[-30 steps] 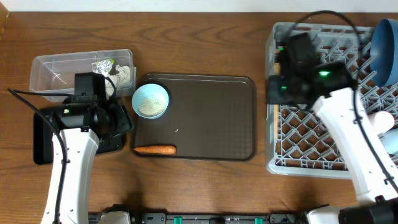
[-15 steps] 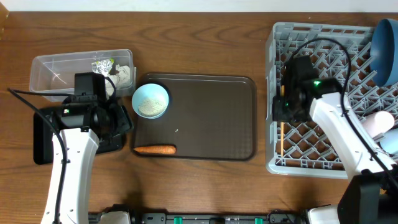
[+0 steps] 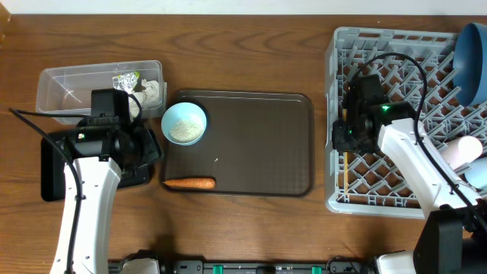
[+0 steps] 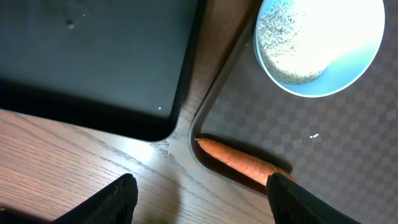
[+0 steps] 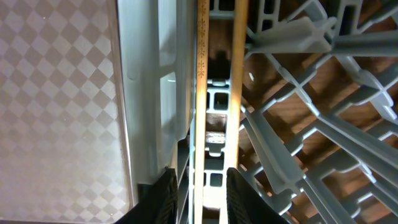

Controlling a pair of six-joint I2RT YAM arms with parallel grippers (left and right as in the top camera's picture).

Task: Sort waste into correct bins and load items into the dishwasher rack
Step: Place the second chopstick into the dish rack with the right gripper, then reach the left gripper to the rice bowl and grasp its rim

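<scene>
Over at the rack, the right gripper (image 5: 202, 177) was down inside the dishwasher rack (image 3: 332, 91), close against its left wall. The chopsticks (image 5: 200, 93) ran straight up from between its fingers, side by side along the lattice floor. The fingers stood narrowly apart, one on each side of the pair. From the wrist view I could not tell whether they were pinching the sticks or only flanking them.

On the other side, the left gripper (image 4: 202, 186) hung spread wide with nothing in it. It was above the table (image 4: 74, 162), at the corner where the black tray (image 4: 93, 62) met the brown serving tray (image 4: 311, 143). The carrot stick (image 4: 239, 163) lay on the serving tray against its near rim, just ahead of the fingertips. Farther up the tray sat the pale blue bowl (image 4: 354, 62), with loose rice (image 4: 289, 43) in it.
</scene>
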